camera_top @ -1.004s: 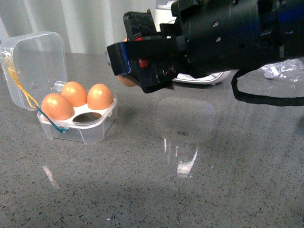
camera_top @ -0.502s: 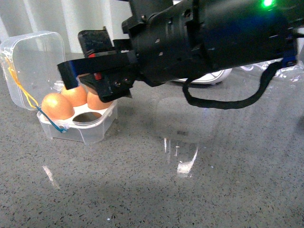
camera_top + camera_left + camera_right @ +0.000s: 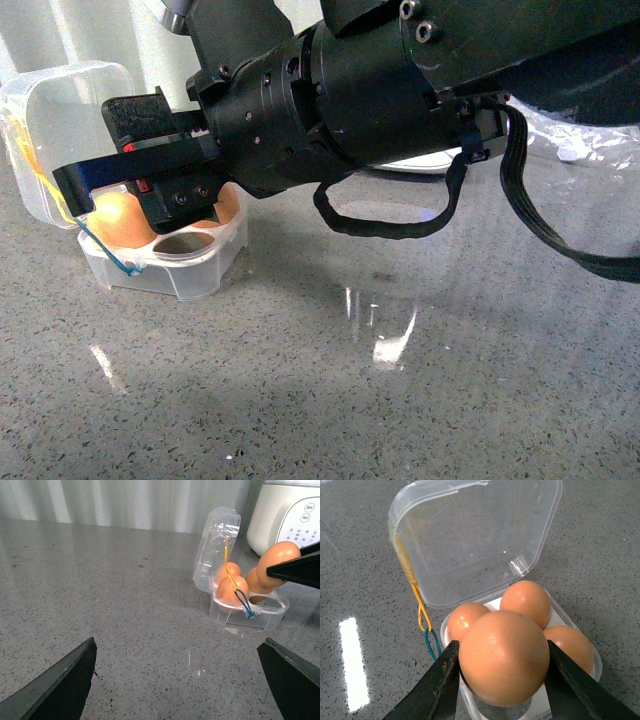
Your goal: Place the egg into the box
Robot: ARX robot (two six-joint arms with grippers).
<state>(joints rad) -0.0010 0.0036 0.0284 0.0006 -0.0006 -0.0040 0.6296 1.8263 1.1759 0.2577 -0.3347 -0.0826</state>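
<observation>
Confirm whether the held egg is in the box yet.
Out: the right end effector holds the egg above the box; one hole shows empty.

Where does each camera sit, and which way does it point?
Front view: on the robot's body, facing forward over the table; the right arm fills it, stretched toward the box.
Left wrist view: on the left arm, looking across the table at the box; the open left gripper frames it.
Right wrist view: on the right arm, looking down past the right gripper at the egg held above the box.
Shared: all show the box; both wrist views, the held egg.
</observation>
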